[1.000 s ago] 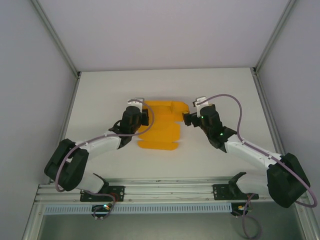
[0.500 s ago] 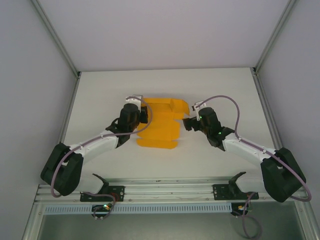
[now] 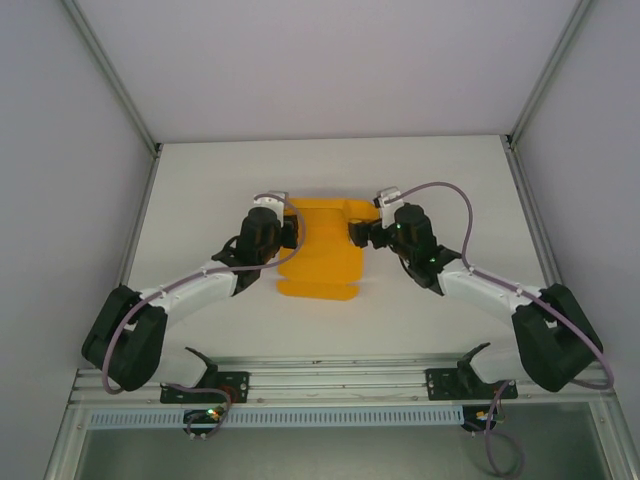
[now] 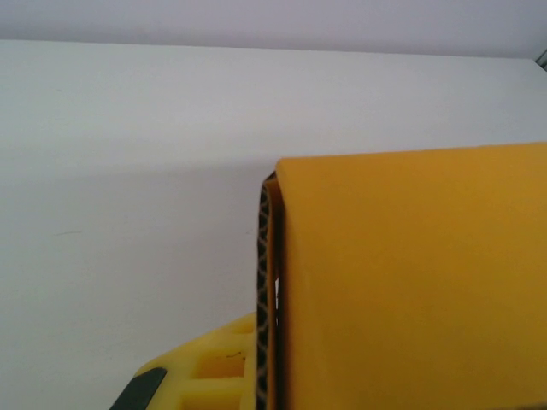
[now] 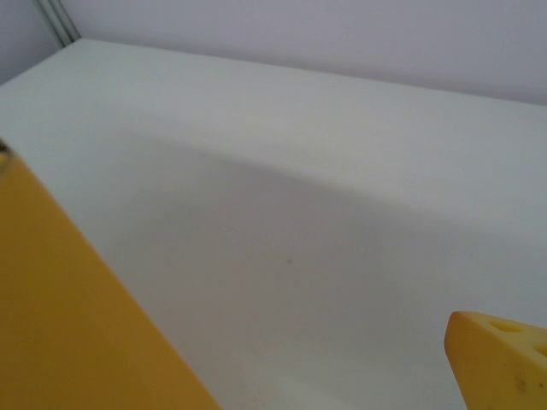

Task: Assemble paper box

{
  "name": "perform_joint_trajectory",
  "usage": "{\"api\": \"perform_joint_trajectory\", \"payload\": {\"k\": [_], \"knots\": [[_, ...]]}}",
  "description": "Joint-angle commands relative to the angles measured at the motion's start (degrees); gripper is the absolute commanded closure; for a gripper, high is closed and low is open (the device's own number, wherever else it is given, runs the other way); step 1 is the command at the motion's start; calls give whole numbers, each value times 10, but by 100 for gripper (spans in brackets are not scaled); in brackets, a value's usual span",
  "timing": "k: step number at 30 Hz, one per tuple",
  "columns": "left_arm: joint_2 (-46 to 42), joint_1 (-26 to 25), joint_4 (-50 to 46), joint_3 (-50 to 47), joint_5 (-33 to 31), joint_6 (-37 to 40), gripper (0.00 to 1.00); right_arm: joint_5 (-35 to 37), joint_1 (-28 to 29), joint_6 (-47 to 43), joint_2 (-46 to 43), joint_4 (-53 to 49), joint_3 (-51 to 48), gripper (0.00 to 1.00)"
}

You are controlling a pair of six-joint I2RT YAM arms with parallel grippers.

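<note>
Left gripper (image 3: pixel 290 232) grips the box; right gripper (image 3: pixel 355 234) is spread. Fold box (image 3: pixel 325 262) sides inward evenly.

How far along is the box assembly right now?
Early. Done: a panel by the left gripper looks folded up, its corrugated edge facing the left wrist camera. In hand: the right gripper flanks the paper box opposite it. Left: the near part lies flat; no closed box yet.

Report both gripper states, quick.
Left gripper: closed on the left edge of the paper box.
Right gripper: open, holding nothing, at the box's right side.
</note>
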Motion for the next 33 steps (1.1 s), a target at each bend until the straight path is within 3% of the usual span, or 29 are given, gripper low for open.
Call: {"api": "perform_joint_trajectory", "payload": {"k": [1, 8, 11, 16, 21, 24, 27, 31, 33], "knots": [[6, -5, 14, 15, 11, -19, 100, 21, 20, 16, 22, 57, 13, 0], [4, -9, 14, 11, 4, -19, 100, 131, 53, 18, 39, 81, 10, 0], [6, -8, 4, 11, -17, -6, 100, 121, 54, 16, 19, 43, 7, 0], [6, 2, 3, 1, -47, 22, 100, 66, 53, 1, -86, -91, -22, 0], [10, 24, -14, 4, -20, 19, 100, 10, 49, 4, -215, -202, -57, 0], [5, 25, 2, -5, 6, 30, 100, 13, 20, 12, -275, -226, -70, 0], [1, 26, 0, -8, 23, 40, 100, -8, -45, 21, -290, -237, -66, 0], [-2, 25, 6, -16, 41, 45, 100, -132, -134, 8, -233, -218, -40, 1], [-2, 25, 8, -18, 41, 43, 100, -160, -143, -5, -187, -199, -27, 9]]}}
